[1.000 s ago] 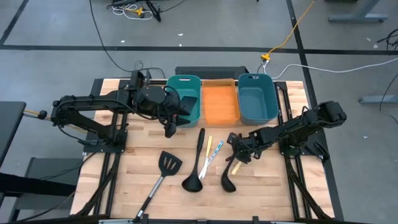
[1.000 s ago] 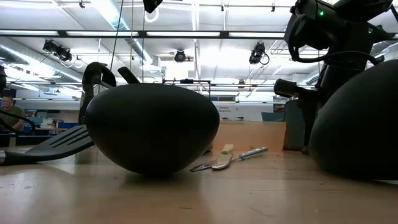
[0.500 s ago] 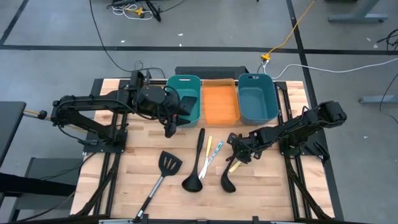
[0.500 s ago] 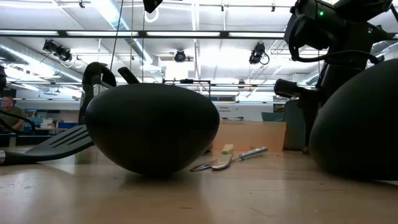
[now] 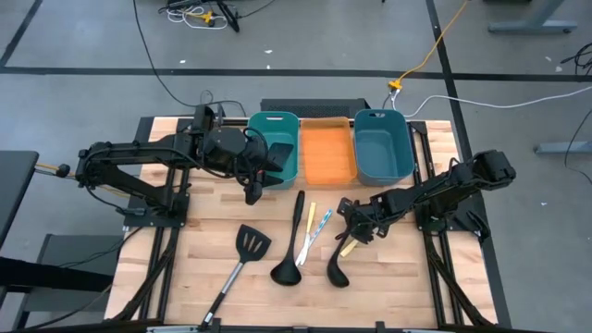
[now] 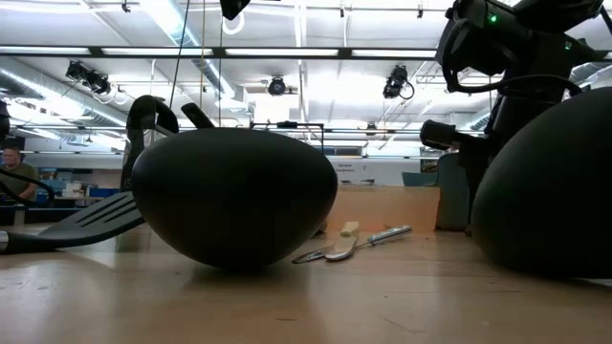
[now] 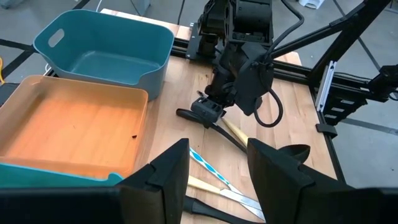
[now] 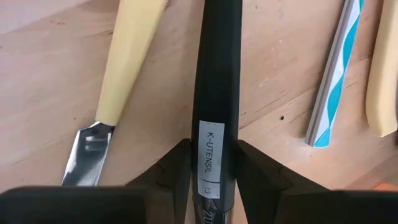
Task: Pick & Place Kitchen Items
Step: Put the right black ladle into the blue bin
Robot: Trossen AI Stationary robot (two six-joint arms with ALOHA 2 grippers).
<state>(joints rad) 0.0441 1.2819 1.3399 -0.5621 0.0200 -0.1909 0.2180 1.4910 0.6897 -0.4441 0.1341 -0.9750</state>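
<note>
My right gripper [image 5: 351, 222] reaches low over the table, fingers [image 8: 177, 171] closed on the ladle handle [image 8: 214, 93], which runs diagonally toward the bowl [image 5: 339, 274]. My left gripper [image 5: 252, 191] hovers spread by the teal bin [image 5: 275, 125], holding nothing; the orange bin [image 7: 68, 134] is empty.

Three bins [image 5: 325, 148] stand side by side along the table's [image 5: 213, 231] far edge. In front of them lie, from left to right, a spatula [image 5: 242, 259], a ladle [image 5: 292, 242], thin sticks [image 5: 315, 224] and a second ladle [image 5: 340, 263].
</note>
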